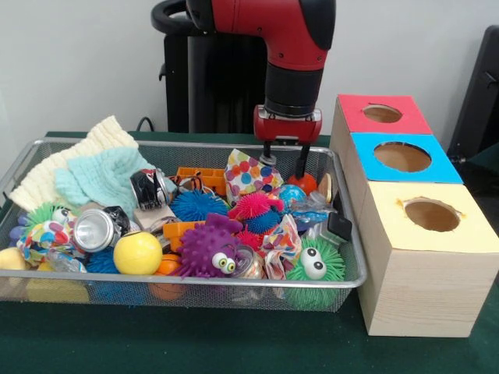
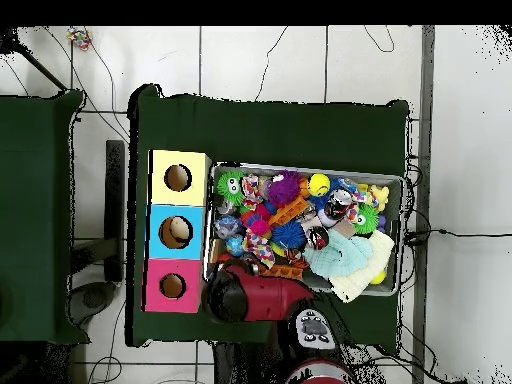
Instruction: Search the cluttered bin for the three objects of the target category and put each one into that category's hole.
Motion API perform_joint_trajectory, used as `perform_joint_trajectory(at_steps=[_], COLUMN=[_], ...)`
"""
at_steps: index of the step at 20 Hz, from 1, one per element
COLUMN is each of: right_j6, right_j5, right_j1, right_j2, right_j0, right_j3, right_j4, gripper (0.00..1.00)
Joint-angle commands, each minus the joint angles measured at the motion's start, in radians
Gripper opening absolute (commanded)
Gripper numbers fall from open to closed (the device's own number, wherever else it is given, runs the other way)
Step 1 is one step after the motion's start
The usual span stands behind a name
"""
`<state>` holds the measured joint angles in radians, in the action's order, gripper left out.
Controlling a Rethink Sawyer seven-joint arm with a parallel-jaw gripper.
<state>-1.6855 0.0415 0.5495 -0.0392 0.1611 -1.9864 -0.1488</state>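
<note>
The cluttered bin (image 1: 234, 281), a silver wire-mesh tray, is packed with toys. Among them are a purple spiky toy with eyes (image 1: 207, 249), a green spiky toy with eyes (image 1: 314, 266), a yellow ball (image 1: 138, 252), a crushed can (image 1: 94, 230), and blue (image 1: 195, 206) and pink (image 1: 254, 206) spiky balls. My gripper (image 1: 284, 167) hangs open and empty over the bin's back right corner, just above a polka-dot cloth (image 1: 248, 174) and an orange-red ball (image 1: 307, 184). In the overhead view the red arm (image 2: 255, 296) hides the gripper, and the bin (image 2: 401, 181) shows beyond it.
Three wooden boxes stand in a row right of the bin, with holes in a red top (image 1: 382, 114), a blue top (image 1: 402, 157) and a yellow top (image 1: 431, 214). Cream (image 1: 58, 165) and mint (image 1: 109, 176) knitted cloths fill the bin's back left.
</note>
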Motion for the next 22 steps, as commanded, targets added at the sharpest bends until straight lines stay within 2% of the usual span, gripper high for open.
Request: perform_joint_trajectory(at_steps=[1, 5, 6, 14, 19, 22], right_j6=[-0.178, -0.169, -0.163, -0.181, -0.167, -0.163], right_j5=[-0.100, -0.093, -0.087, -0.125, -0.127, -0.117], right_j1=[-0.143, -0.144, -0.145, -0.157, -0.171, -0.155], right_j2=[0.035, 0.047, 0.050, 0.028, 0.036, 0.028], right_j0=[0.017, 0.022, 0.022, -0.002, 0.008, 0.003], right_j3=[-0.043, -0.047, -0.047, -0.035, -0.023, -0.028], right_j4=[-0.026, -0.020, -0.015, -0.002, -0.009, -0.008], gripper=[1.00, 1.00, 0.00, 0.00, 0.00, 0.00])
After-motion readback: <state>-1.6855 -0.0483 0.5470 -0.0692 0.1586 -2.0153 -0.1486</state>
